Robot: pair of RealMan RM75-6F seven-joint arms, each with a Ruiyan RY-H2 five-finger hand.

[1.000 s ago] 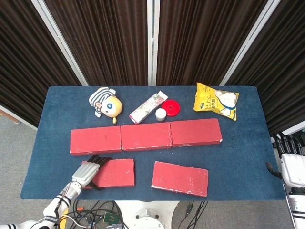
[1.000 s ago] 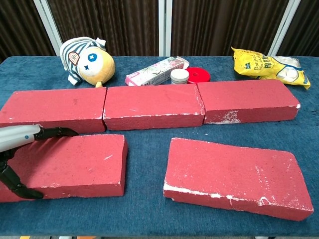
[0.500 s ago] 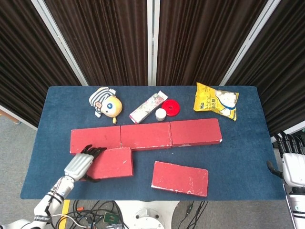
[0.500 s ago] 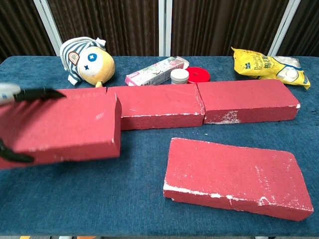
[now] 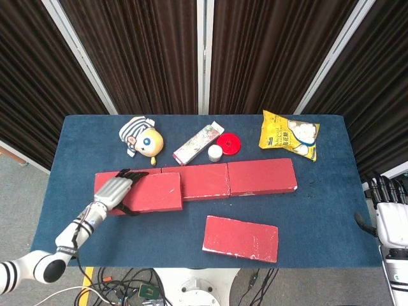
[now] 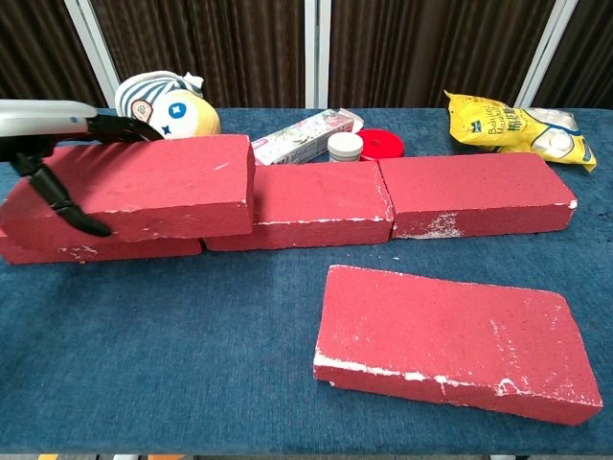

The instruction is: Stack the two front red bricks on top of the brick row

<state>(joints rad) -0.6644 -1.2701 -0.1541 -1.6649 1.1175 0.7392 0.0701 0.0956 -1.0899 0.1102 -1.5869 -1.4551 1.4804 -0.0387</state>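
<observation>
Left robot hand [image 5: 115,191] grips the lifted red brick [image 5: 150,192] at its left end, fingers over top, thumb on the front face. A sec ago the brick lay on the worktop [image 5: 331,210]; now it's up over the brick row [image 5: 236,178], on its left end. First stack nearly done. Second front brick [image 5: 241,238] untouched. Right robot hand [image 5: 390,213] idle at the edge, empty, fingers apart.

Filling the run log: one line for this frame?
left hand: holds lifted brick over brick row | right hand: idle, off table | second front brick: untouched
</observation>
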